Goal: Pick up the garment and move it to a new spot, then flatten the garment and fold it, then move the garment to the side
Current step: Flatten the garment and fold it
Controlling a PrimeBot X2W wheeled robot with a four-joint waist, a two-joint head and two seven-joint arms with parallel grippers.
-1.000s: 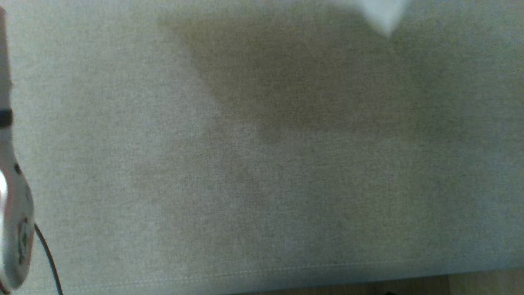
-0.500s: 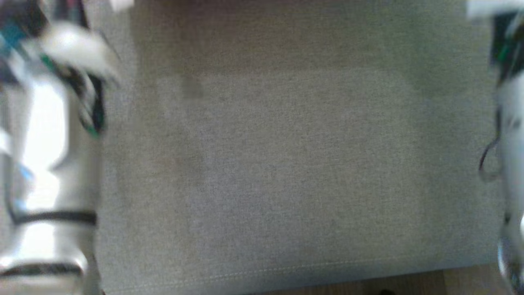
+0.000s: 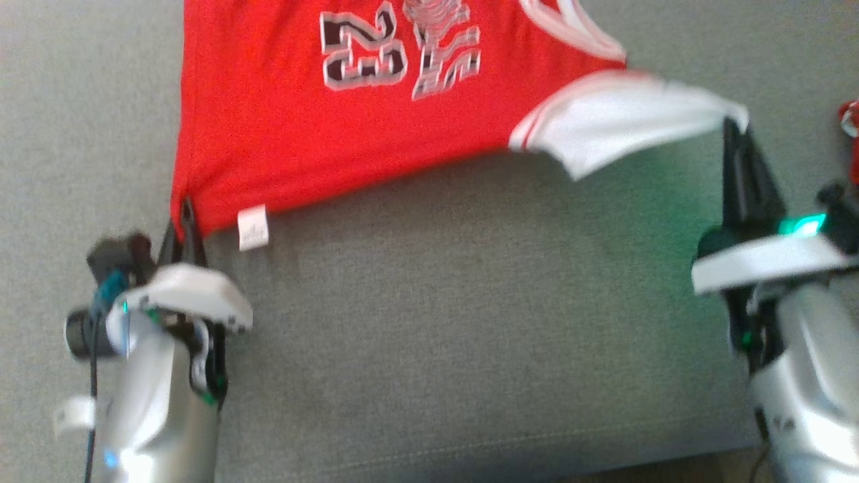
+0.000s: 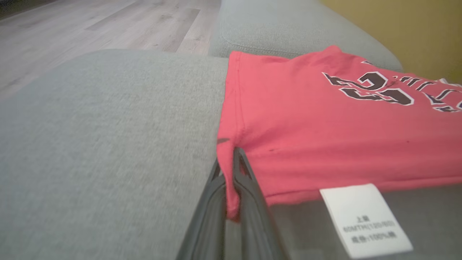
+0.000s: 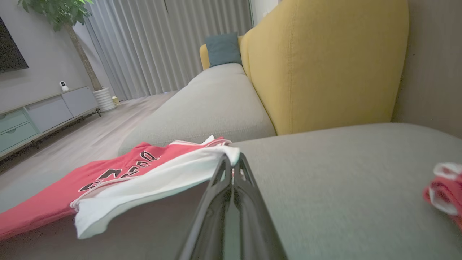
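The garment [image 3: 302,127], a red jersey with black white-outlined letters and number, hangs stretched between my two grippers over the grey sofa cushion [image 3: 470,322]. My left gripper [image 3: 184,218] is shut on its red hem corner, beside the small white hem tag [image 3: 253,228]. In the left wrist view the fingers [image 4: 249,202] pinch that corner of the garment [image 4: 325,126]. My right gripper [image 3: 733,131] is shut on the other end, where the white sleeve is. The right wrist view shows the right gripper [image 5: 232,160] holding the garment [image 5: 119,180] by that white sleeve.
A small red and white cloth bundle [image 5: 445,191] lies on the cushion to the right of my right gripper [image 3: 851,127]. A yellow backrest [image 5: 325,65] rises behind the seat. The cushion's front seam [image 3: 470,449] runs near me, with wood floor [image 4: 90,29] beyond the sofa.
The head view has changed: bare cushion and blurred arms before, now both grippers and the garment held between them are in the picture.
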